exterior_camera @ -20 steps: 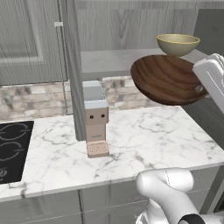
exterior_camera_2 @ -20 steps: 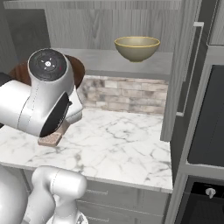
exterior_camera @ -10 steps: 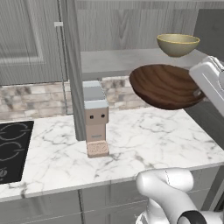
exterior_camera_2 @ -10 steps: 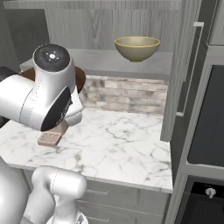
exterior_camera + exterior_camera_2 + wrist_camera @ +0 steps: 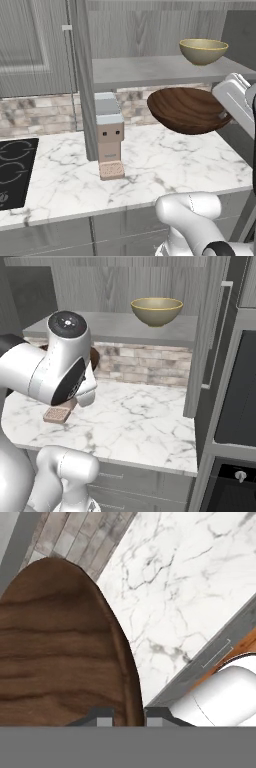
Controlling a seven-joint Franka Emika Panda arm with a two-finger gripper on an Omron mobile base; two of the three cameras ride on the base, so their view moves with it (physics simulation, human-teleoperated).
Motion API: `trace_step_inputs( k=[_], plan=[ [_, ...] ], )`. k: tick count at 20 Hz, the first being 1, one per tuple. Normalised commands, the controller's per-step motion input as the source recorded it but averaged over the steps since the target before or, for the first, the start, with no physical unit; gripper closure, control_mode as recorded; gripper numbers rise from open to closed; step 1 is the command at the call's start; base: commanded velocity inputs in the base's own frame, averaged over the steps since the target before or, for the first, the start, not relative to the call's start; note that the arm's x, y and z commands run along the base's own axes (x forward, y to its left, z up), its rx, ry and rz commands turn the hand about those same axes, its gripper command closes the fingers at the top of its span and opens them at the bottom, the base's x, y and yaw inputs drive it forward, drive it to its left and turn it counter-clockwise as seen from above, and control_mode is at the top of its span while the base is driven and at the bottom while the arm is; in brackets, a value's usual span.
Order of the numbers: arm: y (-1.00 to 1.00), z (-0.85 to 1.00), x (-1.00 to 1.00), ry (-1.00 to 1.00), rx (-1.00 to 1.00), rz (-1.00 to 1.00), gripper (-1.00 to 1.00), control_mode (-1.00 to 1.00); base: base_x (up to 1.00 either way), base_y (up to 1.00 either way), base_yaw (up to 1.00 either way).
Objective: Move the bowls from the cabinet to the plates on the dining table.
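I have the hand (image 5: 129, 716) clamped on the rim of the wooden bowl (image 5: 187, 110); in the hand view its two dark tips sit either side of the bowl's edge, and the brown grain spreads across the left of that picture. From the left base camera the bowl hangs in the air, tilted a little, clear of the tabletop (image 5: 165, 165) and just below the front edge of the cabinet shelf (image 5: 160, 70). From the right base camera my own arm covers most of it; I see just a dark brown sliver (image 5: 93, 357) past the arm's joint.

The yellow-olive bowl (image 5: 156, 311) stands upright on the shelf of the open cabinet (image 5: 150, 30), toward the right end, well apart from the one I am carrying.

On the marble tabletop, just beside the open cabinet door's edge, stands a small grey and tan appliance (image 5: 110, 135) with a perforated tray at its foot and two dark dots on its front. I can read no writing, brand or label on it or anywhere else. A black hob (image 5: 12, 170) is set into the tabletop at far left.
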Motion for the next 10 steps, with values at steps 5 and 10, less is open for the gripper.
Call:
trace_step_inputs(
  k=[5,10],
  plan=[
    [0.01,-0.02,0.00,0.00,-0.01,0.00,1.00,-1.00,0.00,0.00,0.00],
    [0.00,0.00,0.00,0.00,0.00,0.00,1.00,-1.00,0.00,0.00,0.00]
  ],
)
